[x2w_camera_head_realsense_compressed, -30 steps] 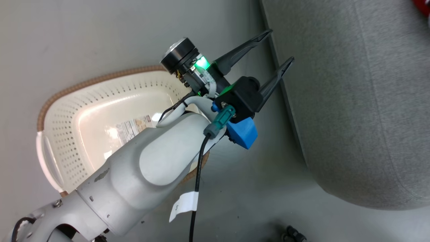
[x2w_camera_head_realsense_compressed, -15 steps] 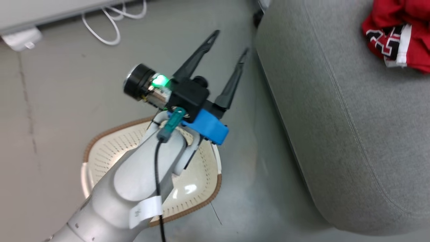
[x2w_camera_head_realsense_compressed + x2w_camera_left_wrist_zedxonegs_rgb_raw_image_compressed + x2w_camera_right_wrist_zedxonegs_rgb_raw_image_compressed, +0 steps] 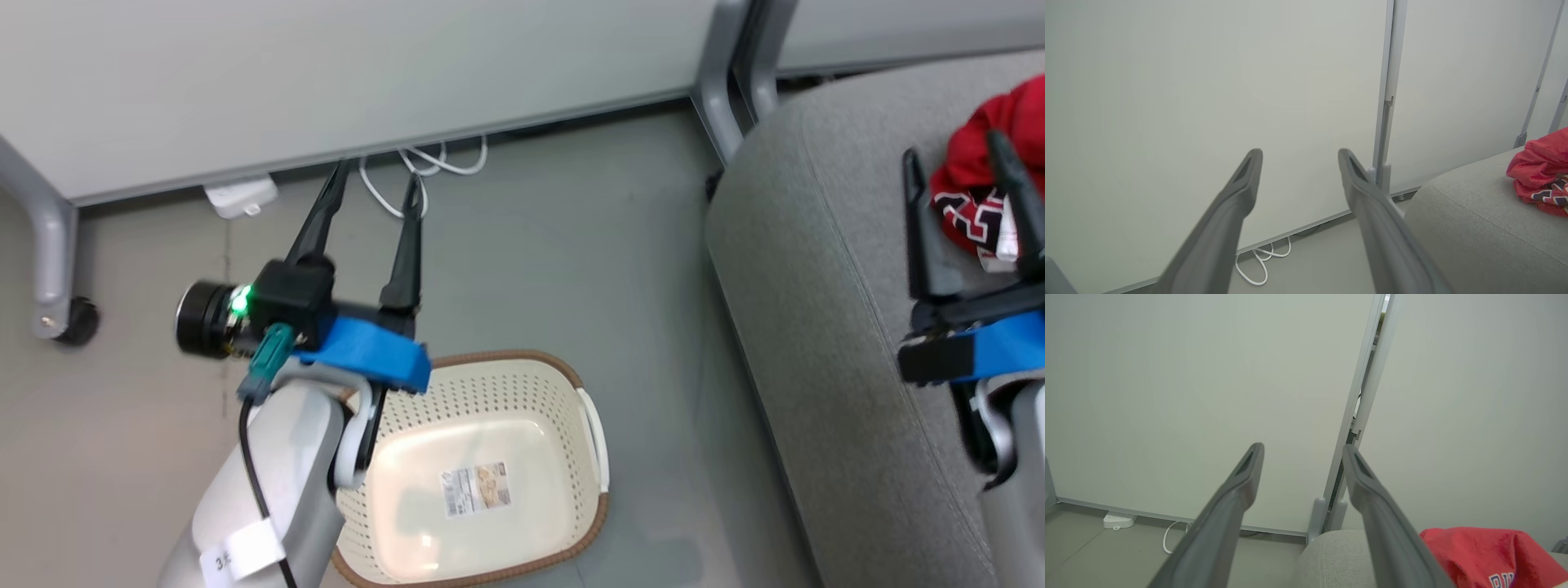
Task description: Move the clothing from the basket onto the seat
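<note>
The cream basket (image 3: pixel 522 357) with a brown rim stands on the floor, holding nothing but a label sticker (image 3: pixel 476 487). The red clothing (image 3: pixel 965 167) lies bunched on the grey seat (image 3: pixel 816 286) at the right. My left gripper (image 3: pixel 377 175) is open and empty, above the basket's far left corner, pointing at the wall. Over the seat, my right gripper (image 3: pixel 951 147) is open, its fingers pointing at the wall without touching the clothing. The left wrist view shows the left gripper (image 3: pixel 1299 153), clothing (image 3: pixel 1541 163) and seat (image 3: pixel 1474 220). The right wrist view shows the right gripper (image 3: pixel 1302 447) above clothing (image 3: pixel 1474 551) and seat (image 3: pixel 1323 555).
A pale partition wall (image 3: pixel 367 73) with grey posts (image 3: pixel 718 90) runs behind the floor. A caster foot (image 3: pixel 77 318) stands at the far left. White cable loops (image 3: pixel 424 163) and a white adapter (image 3: pixel 241 196) lie at the wall's base.
The head camera has swung, so the wall, the whole basket and my right gripper have come into view. My left gripper stays open and now points at the wall instead of toward the seat.
</note>
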Available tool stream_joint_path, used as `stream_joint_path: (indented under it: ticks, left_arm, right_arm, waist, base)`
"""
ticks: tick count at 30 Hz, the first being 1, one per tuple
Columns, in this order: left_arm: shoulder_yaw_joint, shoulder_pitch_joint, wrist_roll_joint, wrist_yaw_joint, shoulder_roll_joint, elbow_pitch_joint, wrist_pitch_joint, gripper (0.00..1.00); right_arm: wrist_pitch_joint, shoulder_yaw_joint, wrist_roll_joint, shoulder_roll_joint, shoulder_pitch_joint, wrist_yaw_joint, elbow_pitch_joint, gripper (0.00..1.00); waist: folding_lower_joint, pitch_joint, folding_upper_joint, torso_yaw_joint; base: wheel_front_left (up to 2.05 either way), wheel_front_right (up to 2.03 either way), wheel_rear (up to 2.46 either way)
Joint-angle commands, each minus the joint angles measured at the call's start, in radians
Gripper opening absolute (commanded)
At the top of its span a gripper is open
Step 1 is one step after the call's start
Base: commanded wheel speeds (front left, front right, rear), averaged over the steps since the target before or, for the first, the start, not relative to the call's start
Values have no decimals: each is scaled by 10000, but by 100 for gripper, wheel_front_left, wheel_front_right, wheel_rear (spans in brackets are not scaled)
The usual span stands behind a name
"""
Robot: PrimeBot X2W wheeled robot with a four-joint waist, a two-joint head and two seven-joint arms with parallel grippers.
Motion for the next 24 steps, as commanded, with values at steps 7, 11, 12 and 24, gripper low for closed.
stream_joint_path:
  ticks: [7, 11, 12, 24]
  left_arm:
    - [1213, 1529, 431, -329, -237, -225, -24, 100]
    - [1719, 2189, 686, -544, -438, -310, -24, 100]
    - [1812, 2330, 762, -597, -470, -325, -24, 100]
    - [3116, 3717, 1486, -1136, -856, -705, -26, 100]
  right_arm:
    - [-4, 221, 53, 614, 1206, 1, -130, 100]
    - [-4, 127, 90, 889, 1842, 1, -111, 100]
    - [-4, 106, 118, 955, 1975, 1, -108, 100]
    - [-4, -387, 217, 1617, 3321, 1, 123, 100]
  waist:
    - [1, -1130, -1, 796]
    - [1, -1450, -1, 989]
    - [1, -1517, -1, 1023]
    - [1, -2119, -1, 1325]
  base:
    - [0, 0, 0]
    - [0, 0, 0]
    - [0, 0, 0]
    - [0, 0, 0]
